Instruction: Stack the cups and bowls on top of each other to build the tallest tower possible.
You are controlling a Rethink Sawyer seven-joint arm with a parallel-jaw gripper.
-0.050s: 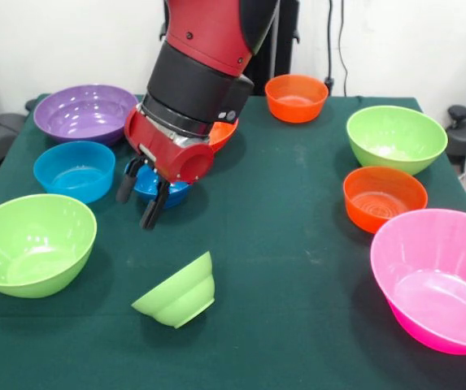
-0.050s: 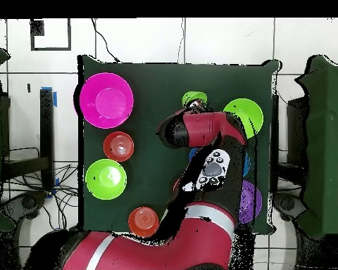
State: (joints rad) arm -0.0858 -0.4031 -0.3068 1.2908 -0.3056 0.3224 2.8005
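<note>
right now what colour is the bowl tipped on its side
Lime green bowl, clearest in the front view.

Found no readable text, label, brand, number or sign anywhere: none on the bowls, none on the red and black arm, none on the green table.

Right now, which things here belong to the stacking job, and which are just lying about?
Job: purple bowl, blue bowls, orange bowls, lime green bowls, pink bowl, end effector.
Lying about: wall cables, chair base.
</note>
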